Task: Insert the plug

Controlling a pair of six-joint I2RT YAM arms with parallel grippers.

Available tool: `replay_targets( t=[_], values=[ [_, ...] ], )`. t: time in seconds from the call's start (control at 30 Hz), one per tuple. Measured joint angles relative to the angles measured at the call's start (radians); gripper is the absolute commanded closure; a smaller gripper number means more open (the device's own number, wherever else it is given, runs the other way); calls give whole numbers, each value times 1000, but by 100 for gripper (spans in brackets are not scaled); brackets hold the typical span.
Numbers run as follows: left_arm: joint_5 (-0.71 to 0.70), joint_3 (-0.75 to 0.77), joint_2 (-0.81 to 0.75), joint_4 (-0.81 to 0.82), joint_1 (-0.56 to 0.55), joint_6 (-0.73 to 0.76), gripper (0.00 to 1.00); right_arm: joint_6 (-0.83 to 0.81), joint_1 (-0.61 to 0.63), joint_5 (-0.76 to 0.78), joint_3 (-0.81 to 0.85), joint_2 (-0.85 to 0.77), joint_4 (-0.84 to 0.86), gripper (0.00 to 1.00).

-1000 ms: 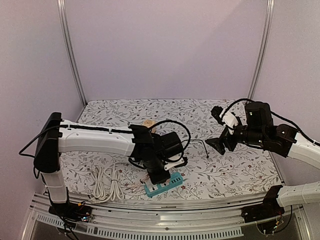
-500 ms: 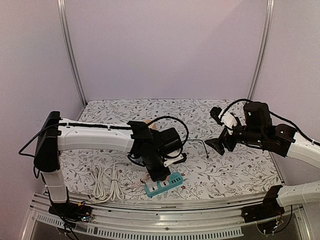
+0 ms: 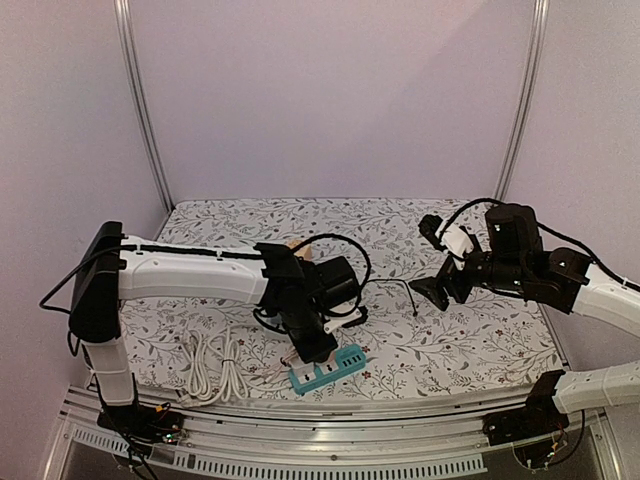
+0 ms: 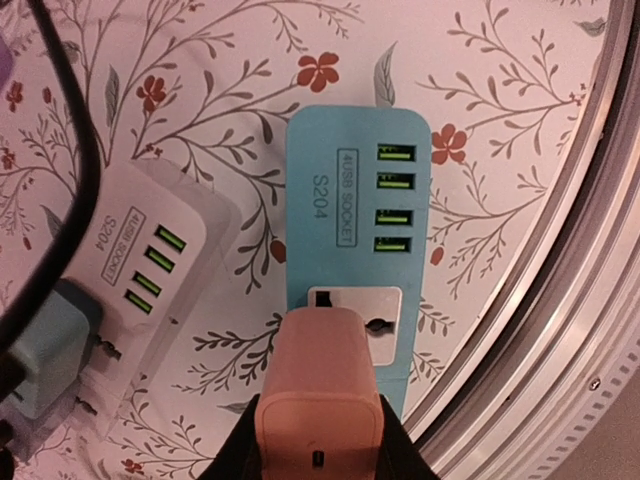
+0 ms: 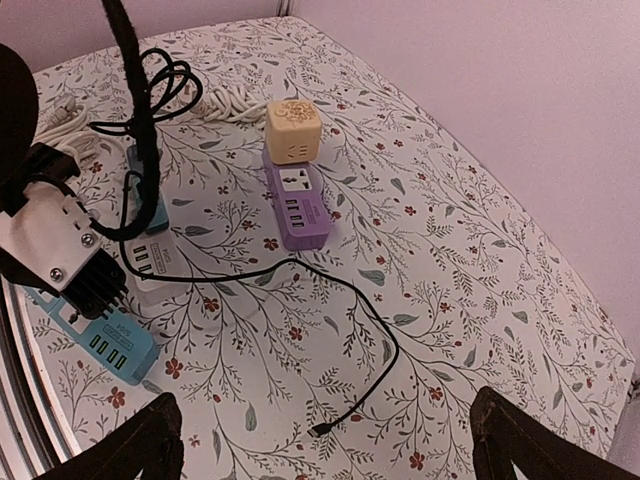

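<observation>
At the front edge of the table [image 3: 450, 350], left end effector [image 4: 320, 455] points down, clamped on peach plastic plug [image 4: 322, 380] over blue plastic power strip [image 4: 355, 210]. Right end effector [image 5: 335, 445] hovers, spread wide.

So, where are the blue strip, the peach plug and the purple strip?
blue strip [image 4: 340, 255]: left wrist view, its blue top face.
peach plug [image 4: 322, 385]: left wrist view, middle of its body.
purple strip [image 5: 298, 207]: right wrist view, its top face.
</observation>
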Motion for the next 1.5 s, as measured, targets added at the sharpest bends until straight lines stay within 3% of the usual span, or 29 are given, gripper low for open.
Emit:
replay_targets(
  t=[1.23, 1.27, 1.37, 1.4, 1.5],
  values=[
    [-23, -25, 39, 49, -13, -23, 98, -7, 0, 0, -2, 2, 3, 1],
    [-23, -25, 39, 49, -13, -21, 82, -8, 0, 0, -2, 2, 3, 1],
    [-23, -24, 39, 49, -13, -4, 12, -14, 0, 0, -3, 2, 3, 1],
    [-26, -27, 42, 54, -14, 10, 2, -15, 0, 0, -4, 2, 3, 1],
    [-38, -32, 61, 63, -12, 36, 1, -15, 0, 0, -4, 2, 3, 1]
  ],
)
